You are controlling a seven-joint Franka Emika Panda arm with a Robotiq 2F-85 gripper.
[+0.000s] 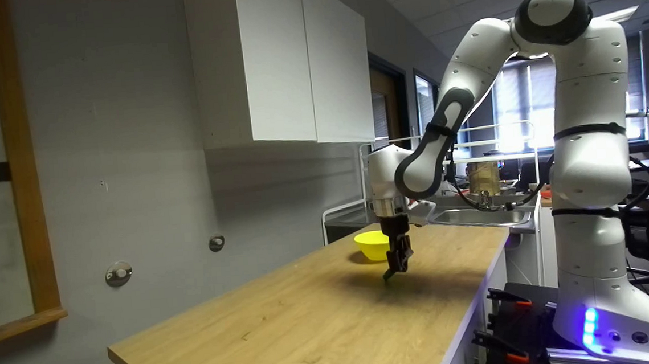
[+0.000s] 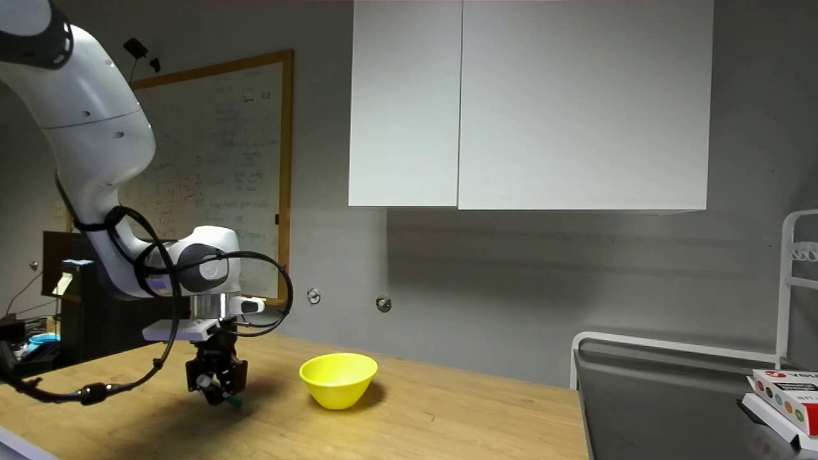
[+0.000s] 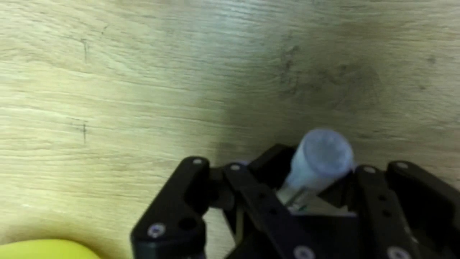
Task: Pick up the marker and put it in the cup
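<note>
The marker is a short stick with a whitish barrel and a green tip. My gripper (image 3: 305, 176) is shut on the marker (image 3: 321, 158), which sits tilted between the fingers, its pale end toward the wrist camera. The green tip (image 2: 234, 401) points down near the table; I cannot tell whether it touches. The marker (image 1: 388, 274) and the gripper (image 1: 400, 256) also show in an exterior view. The yellow cup (image 2: 339, 381) stands upright on the table, apart from the gripper (image 2: 217, 383). The gripper partly covers the cup (image 1: 372, 246) in an exterior view. Its rim (image 3: 46, 249) enters the wrist view's lower left corner.
The wooden table (image 1: 288, 316) runs along a grey wall with white cabinets (image 1: 305, 63) above it. A dark counter (image 2: 671, 409) with a white rack rail (image 2: 677, 348) and boxes (image 2: 789, 399) adjoins the table. A sink (image 1: 478, 216) lies beyond the table's far end.
</note>
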